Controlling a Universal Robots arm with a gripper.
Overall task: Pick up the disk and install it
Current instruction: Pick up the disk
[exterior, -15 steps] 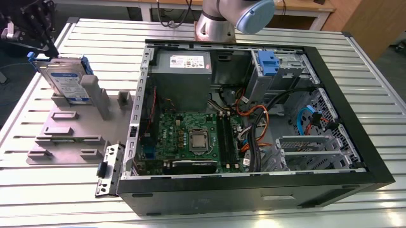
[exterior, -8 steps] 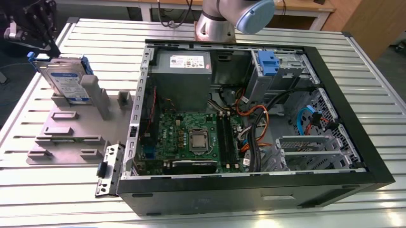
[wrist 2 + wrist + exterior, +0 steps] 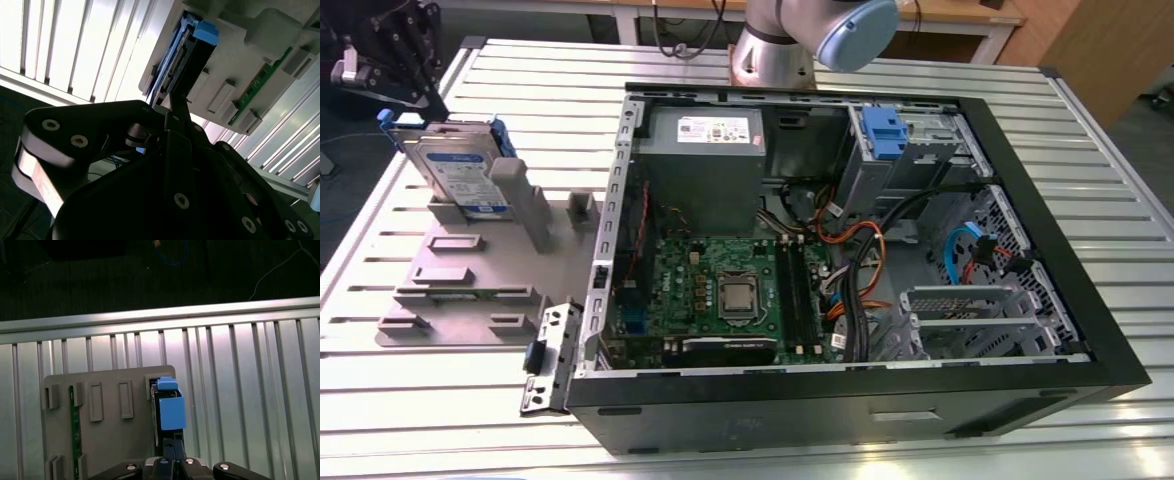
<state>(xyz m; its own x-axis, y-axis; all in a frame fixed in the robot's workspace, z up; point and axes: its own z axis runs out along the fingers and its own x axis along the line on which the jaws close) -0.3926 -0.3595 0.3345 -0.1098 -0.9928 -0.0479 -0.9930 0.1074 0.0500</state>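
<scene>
Pick-up stage: gripper at top of disk, upper left of exterior view.
Upright in stand; open or clamped, cannot tell; needs straight lift from slot.

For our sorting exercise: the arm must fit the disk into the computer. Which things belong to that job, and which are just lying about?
Job: disk, gripper, computer case, grey holder.
Lying about: memory stick, metal bracket.
</scene>
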